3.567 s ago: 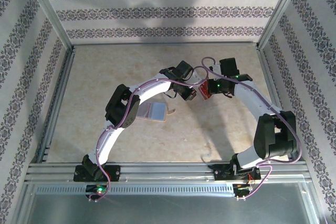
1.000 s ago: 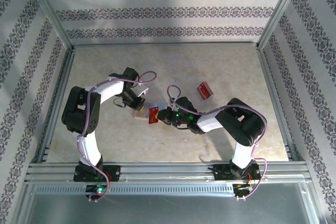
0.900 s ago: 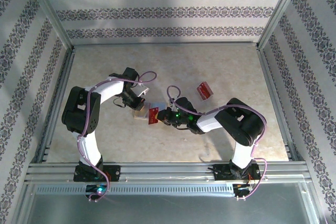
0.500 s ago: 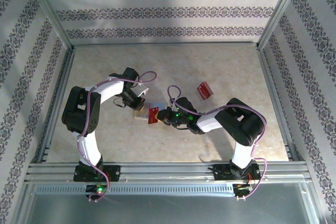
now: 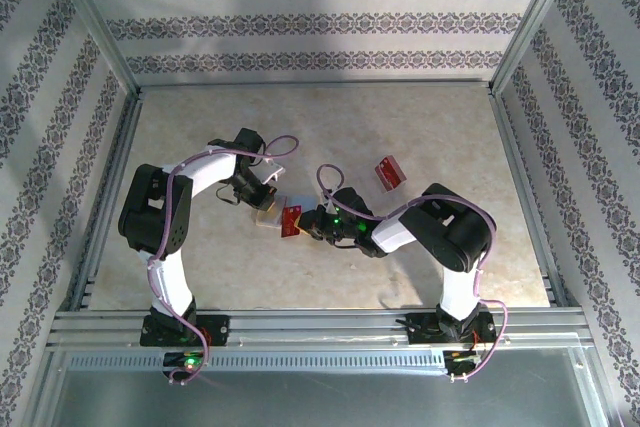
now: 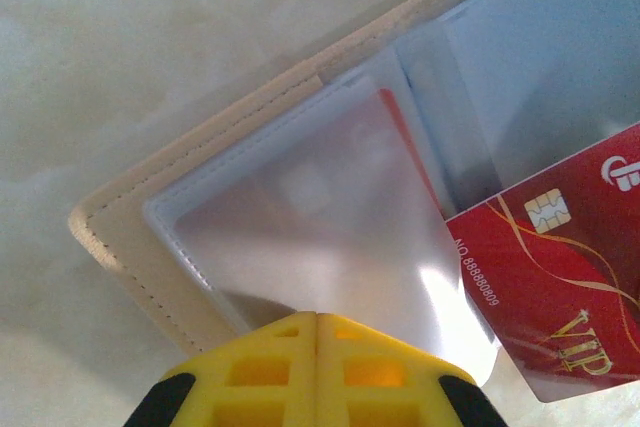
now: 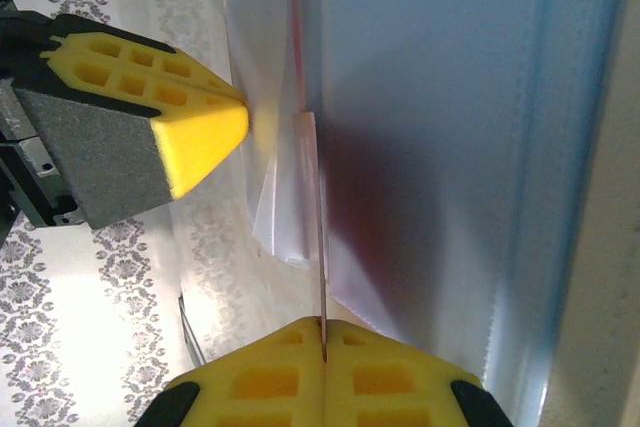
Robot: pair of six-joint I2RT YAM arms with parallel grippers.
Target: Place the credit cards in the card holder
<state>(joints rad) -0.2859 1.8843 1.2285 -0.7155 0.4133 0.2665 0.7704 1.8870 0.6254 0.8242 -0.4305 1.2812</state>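
Roughly midway, I'd judge: your right gripper [image 7: 322,347] is clamped on one red credit card [image 6: 560,307], whose corner touches the mouth of the clear sleeve [image 6: 320,207] but isn't slid in yet. A second credit card [image 5: 388,172] lies well apart on the table [image 5: 430,127]. Left gripper [image 6: 317,347] is pinched together on that sleeve's edge, at the open tan card holder [image 6: 115,247] — the held card sits edge-on straight ahead of the right fingertips.

beige marbled tabletop [image 5: 420,127] with open card holder [image 5: 266,217] and, apart, a red card [image 5: 388,172]
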